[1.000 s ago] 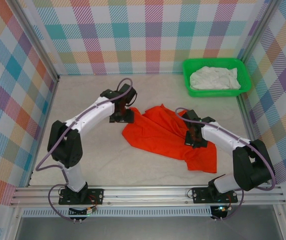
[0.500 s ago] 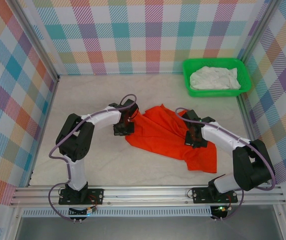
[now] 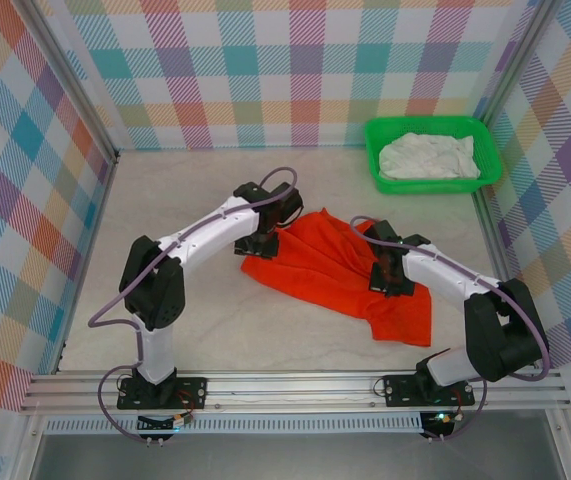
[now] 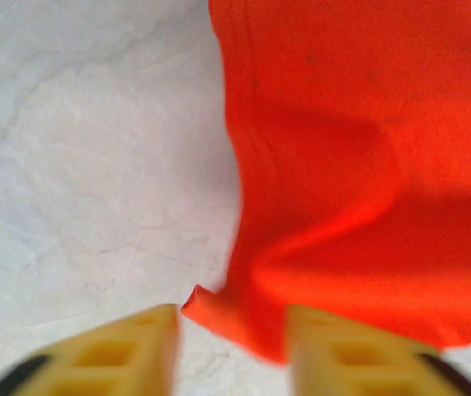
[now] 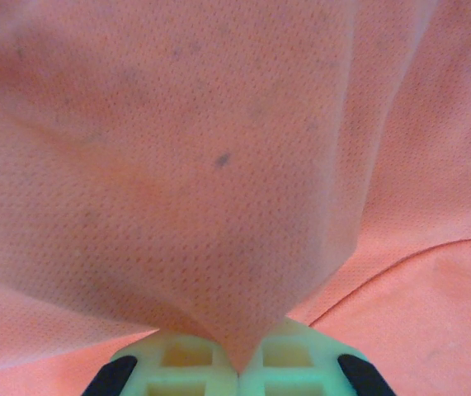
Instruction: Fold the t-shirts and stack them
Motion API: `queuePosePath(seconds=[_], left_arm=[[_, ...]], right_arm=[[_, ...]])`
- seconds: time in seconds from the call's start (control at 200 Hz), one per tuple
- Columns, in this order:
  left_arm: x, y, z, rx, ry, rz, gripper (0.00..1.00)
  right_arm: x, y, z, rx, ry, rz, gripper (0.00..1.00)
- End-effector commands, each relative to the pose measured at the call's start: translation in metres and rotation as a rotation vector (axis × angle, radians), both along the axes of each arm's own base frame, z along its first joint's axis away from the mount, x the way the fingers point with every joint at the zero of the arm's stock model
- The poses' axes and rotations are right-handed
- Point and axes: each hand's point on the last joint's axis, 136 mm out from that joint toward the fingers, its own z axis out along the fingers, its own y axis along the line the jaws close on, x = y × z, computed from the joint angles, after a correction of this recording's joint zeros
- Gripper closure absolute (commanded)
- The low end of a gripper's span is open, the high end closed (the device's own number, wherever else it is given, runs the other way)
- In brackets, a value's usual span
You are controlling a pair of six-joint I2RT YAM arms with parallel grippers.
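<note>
Top external view: two t-shirts. One bright orange-red cloth t-shirt (image 3: 335, 268) lies rumpled between your two grippers. One white cloth t-shirt (image 3: 428, 157) fills the green plastic basket (image 3: 433, 184), far beyond the right gripper (image 5: 237, 365), which is clenched on an orange fold. The left gripper (image 4: 233, 338) has its jaws apart, straddling the shirt's corner. There is bare table (image 3: 185, 300) to its left.

Bare table (image 3: 165, 200) left, basket (image 3: 430, 184) far-right.

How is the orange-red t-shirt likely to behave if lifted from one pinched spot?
Probably very floppy: the orange-red t-shirt tents to a peak where the right end effector pinches it, and creases softly elsewhere. It looks thin and light, with a fine mesh weave in the right wrist view. Lifted, it would likely drape and drag, not hold shape.
</note>
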Motion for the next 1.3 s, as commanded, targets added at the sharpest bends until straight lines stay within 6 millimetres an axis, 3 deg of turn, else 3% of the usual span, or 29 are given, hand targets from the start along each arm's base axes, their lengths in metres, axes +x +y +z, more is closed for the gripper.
queuePosePath(seconds=[0.0, 0.07, 0.21, 0.435, 0.615, 0.68, 0.745, 0.79, 0.825, 0.93, 1.025, 1.16, 1.29], left_arm=[[-0.013, 0.012, -0.018, 0.127, 0.091, -0.010, 0.33], [-0.013, 0.007, -0.024, 0.133, 0.096, -0.016, 0.23], [-0.012, 0.006, -0.031, 0.140, 0.106, -0.019, 0.22], [-0.021, 0.012, -0.051, 0.148, 0.128, -0.014, 0.49], [-0.025, -0.003, -0.111, 0.022, 0.191, 0.010, 0.66], [-0.024, 0.004, -0.129, 0.013, 0.196, 0.051, 0.76], [-0.027, 0.025, -0.139, 0.033, 0.199, 0.112, 0.81], [-0.028, 0.039, -0.139, 0.037, 0.193, 0.149, 0.81], [-0.028, 0.048, -0.136, 0.036, 0.183, 0.169, 0.81], [-0.032, 0.074, -0.121, 0.035, 0.148, 0.228, 0.81], [-0.041, 0.084, -0.109, 0.012, 0.126, 0.257, 0.80], [-0.063, 0.084, -0.101, -0.087, 0.114, 0.297, 0.80], [-0.078, 0.084, -0.095, -0.152, 0.096, 0.334, 0.80]], right_arm=[[-0.005, -0.003, -0.002, -0.005, 0.019, 0.012, 1.00], [-0.006, -0.004, -0.002, -0.009, 0.019, 0.011, 1.00], [-0.006, -0.005, -0.002, -0.006, 0.017, 0.008, 1.00], [-0.006, -0.003, -0.004, 0.008, 0.023, 0.008, 1.00], [-0.005, 0.009, -0.010, 0.068, 0.034, 0.013, 1.00], [-0.004, 0.016, -0.012, 0.102, 0.040, 0.018, 1.00], [-0.002, 0.022, -0.013, 0.130, 0.046, 0.025, 1.00], [-0.002, 0.026, -0.015, 0.143, 0.053, 0.030, 1.00], [-0.001, 0.029, -0.016, 0.156, 0.055, 0.032, 0.94], [0.001, 0.036, -0.015, 0.193, 0.055, 0.043, 0.61], [0.003, 0.040, -0.007, 0.211, 0.039, 0.050, 0.46], [0.005, 0.036, 0.009, 0.199, 0.009, 0.054, 0.38], [0.002, 0.033, 0.017, 0.198, -0.005, 0.047, 0.41]])
